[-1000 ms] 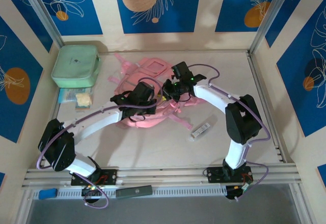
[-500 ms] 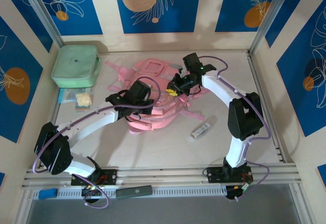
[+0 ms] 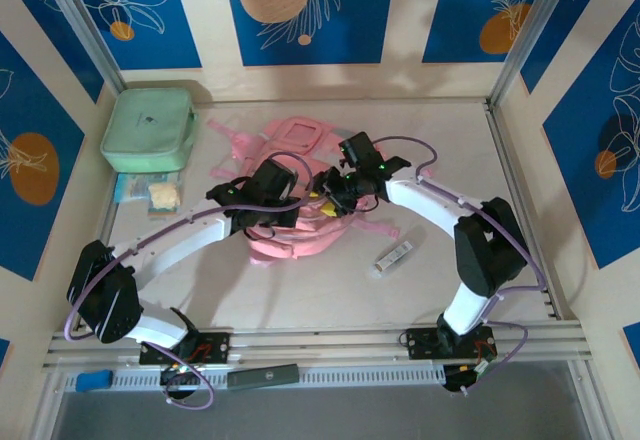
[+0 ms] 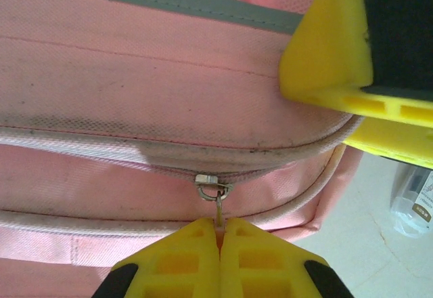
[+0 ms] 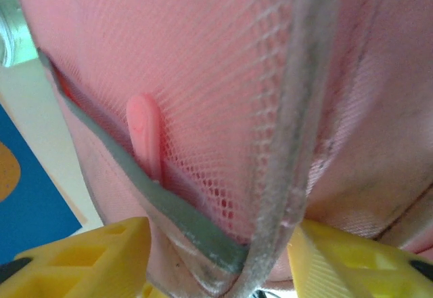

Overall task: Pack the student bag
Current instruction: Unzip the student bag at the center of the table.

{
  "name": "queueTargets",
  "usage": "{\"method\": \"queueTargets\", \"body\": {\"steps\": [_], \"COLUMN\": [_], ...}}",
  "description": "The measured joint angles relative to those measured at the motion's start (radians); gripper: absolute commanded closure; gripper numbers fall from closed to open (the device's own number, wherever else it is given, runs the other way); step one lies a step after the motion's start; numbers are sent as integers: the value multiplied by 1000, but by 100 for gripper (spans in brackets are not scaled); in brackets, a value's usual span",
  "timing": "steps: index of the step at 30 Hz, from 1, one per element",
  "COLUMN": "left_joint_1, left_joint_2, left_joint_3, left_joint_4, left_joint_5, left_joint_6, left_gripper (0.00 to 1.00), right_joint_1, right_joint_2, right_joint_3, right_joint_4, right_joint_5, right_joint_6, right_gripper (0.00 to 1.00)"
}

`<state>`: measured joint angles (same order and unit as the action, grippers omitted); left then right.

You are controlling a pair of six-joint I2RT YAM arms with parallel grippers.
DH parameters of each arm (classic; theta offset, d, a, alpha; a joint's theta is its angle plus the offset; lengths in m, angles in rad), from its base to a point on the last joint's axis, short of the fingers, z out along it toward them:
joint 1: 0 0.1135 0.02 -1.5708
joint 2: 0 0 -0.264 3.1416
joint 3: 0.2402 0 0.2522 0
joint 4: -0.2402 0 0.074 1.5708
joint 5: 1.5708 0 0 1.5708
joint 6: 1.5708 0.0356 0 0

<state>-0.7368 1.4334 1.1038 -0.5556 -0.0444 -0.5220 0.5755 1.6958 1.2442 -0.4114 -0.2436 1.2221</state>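
1. The student bag [image 3: 300,135] is lying at the centre of the top view, to the lower right of the green case [image 3: 148,128]. It is keeping the place it had half a second ago.
2. The right gripper [image 3: 325,198] is sitting lower and further left than half a second ago, over the bag's right half. In the right wrist view its jaws are standing spread, with the grey-trimmed edge of the bag's mesh pocket [image 5: 223,108] lying between them.
3. The left gripper [image 4: 220,233] is staying over the bag's left half, at the bottom centre of the left wrist view, with the bag filling the frame above it. Its jaws are pressing together.
4. The zipper pull [image 4: 218,206] is hanging from the slider, pinched by the left gripper.
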Motion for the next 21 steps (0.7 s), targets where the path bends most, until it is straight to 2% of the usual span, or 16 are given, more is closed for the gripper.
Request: {"method": "queueTargets", "body": {"steps": [3,6,8,15,21], "left_joint_1": [2,8,10,11,39], "left_joint_2": [0,0,-2,-92,-152], "left_joint_3": [-7,-14,-16,-68,-112], "left_joint_4": [2,9,8,32,24], "left_joint_5": [-1,-9,-9,7,6], "left_joint_6": [0,0,0,1,8], "left_gripper": [100,100,100,100,100], "right_joint_1": [2,3,2,-24,-179], "right_joint_2": [9,10,17,60,62], "right_joint_3": [34,47,60,164,176], "right_joint_4": [-30,-45,-45,-144,-208], "right_joint_5": [28,50,53,-21,-187], "right_joint_6": [13,3,-24,-249,-422], "right_gripper": [68,92,98,100,100]}}
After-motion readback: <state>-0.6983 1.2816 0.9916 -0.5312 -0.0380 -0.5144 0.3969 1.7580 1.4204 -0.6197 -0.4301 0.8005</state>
